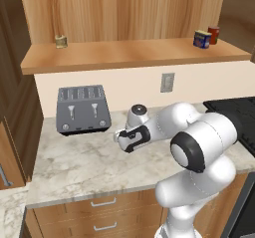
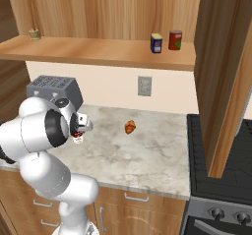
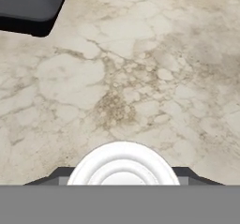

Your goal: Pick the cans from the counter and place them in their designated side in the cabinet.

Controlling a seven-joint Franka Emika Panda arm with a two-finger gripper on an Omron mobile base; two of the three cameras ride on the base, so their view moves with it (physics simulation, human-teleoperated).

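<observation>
**Gripper closed on red-and-white can above the worktop**

The gripper (image 2: 78, 135) is positioned low over the worktop (image 1: 89, 167), in front of and to the right of the toaster (image 1: 82, 109). In the hand view, the pale lid of the red-and-white can (image 3: 123, 164) sits between the two dark fingertips (image 3: 56, 175), which press on either side of it. In the right base view, the same can shows as a small red-and-white patch just under the hand, partly hidden by the arm. Whether its base touches the stone cannot be determined.

The dark blue can (image 1: 201, 39) with the yellow top stands upright on the cabinet shelf board (image 1: 129, 55), at the right end. A dark red can (image 1: 213, 34) stands just beside it, further right and slightly farther back. An olive-tan can (image 1: 61, 41) stands at the left end of the same board, well apart from the other two.

A croissant (image 2: 130, 127) lies on the worktop, right of the gripper, below the wall outlet (image 2: 144, 86).
</observation>
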